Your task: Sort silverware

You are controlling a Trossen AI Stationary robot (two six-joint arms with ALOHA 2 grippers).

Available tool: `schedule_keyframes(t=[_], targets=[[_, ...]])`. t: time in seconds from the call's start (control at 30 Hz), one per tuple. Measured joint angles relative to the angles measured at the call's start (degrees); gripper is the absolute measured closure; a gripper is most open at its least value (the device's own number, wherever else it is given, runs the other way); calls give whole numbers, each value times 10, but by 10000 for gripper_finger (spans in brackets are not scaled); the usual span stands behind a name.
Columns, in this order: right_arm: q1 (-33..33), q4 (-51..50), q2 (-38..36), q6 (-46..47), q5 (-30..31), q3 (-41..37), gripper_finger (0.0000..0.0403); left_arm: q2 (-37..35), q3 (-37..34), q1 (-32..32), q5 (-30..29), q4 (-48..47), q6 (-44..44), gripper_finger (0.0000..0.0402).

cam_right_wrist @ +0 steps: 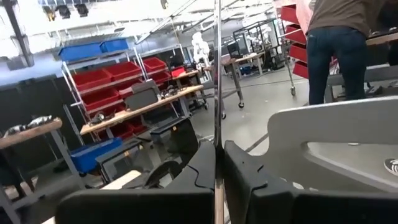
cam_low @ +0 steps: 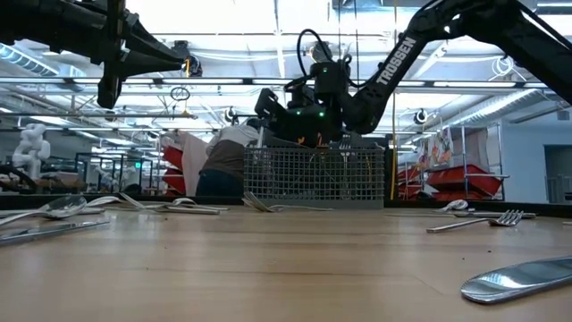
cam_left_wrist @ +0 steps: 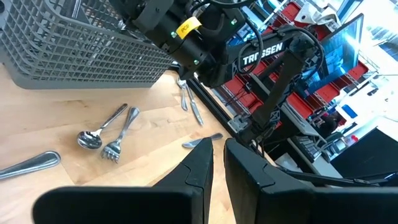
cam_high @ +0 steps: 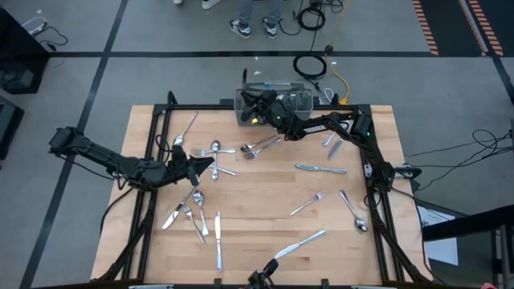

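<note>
Loose silverware lies flat across the wooden table point(cam_high: 265, 193): a spoon and a fork point(cam_high: 261, 146), a knife point(cam_high: 321, 168), a fork point(cam_high: 309, 202) and more pieces point(cam_high: 193, 210) at the near left. The grey wire-mesh basket point(cam_high: 301, 98) stands at the far edge. My right gripper point(cam_right_wrist: 219, 162) hovers over the basket point(cam_low: 313, 174), shut on a thin piece of silverware point(cam_right_wrist: 216, 93) seen edge-on. My left gripper point(cam_left_wrist: 217, 165) waits raised over the table's left middle point(cam_high: 205, 166), its fingers close together with nothing seen between them. My right gripper pinches the thin metal piece point(cam_right_wrist: 216, 140) between its two fingers. The piece runs straight out past the fingertips, clear of the table. Which end of it the fingers have, and what kind of piece it is, does not show.
A spoon point(cam_left_wrist: 90, 138) and a fork point(cam_left_wrist: 118, 146) lie in front of the basket point(cam_left_wrist: 68, 50). A knife point(cam_high: 301, 243) and a spoon point(cam_high: 353, 213) lie at the near right. A person point(cam_low: 228, 152) stands beyond the far edge.
</note>
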Motion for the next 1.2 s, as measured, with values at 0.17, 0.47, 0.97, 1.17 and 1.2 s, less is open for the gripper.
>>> schedule_keyframes(t=[0.17, 0.47, 0.97, 1.17, 1.2], targets=[[0, -18, -1, 7, -2, 0, 400, 0, 0, 0, -6, 0, 0, 354], [1, -26, -1, 12, -3, 0, 365, 0, 0, 0, -6, 0, 0, 354], [1, -19, 1, 21, -2, -1, 360, 0, 0, 0, -13, 5, 0, 354], [17, 29, -17, -5, -24, -5, 360, 0, 0, 0, -13, 5, 0, 354], [20, 28, -28, -22, -27, -5, 360, 0, 0, 0, -13, 5, 0, 354]])
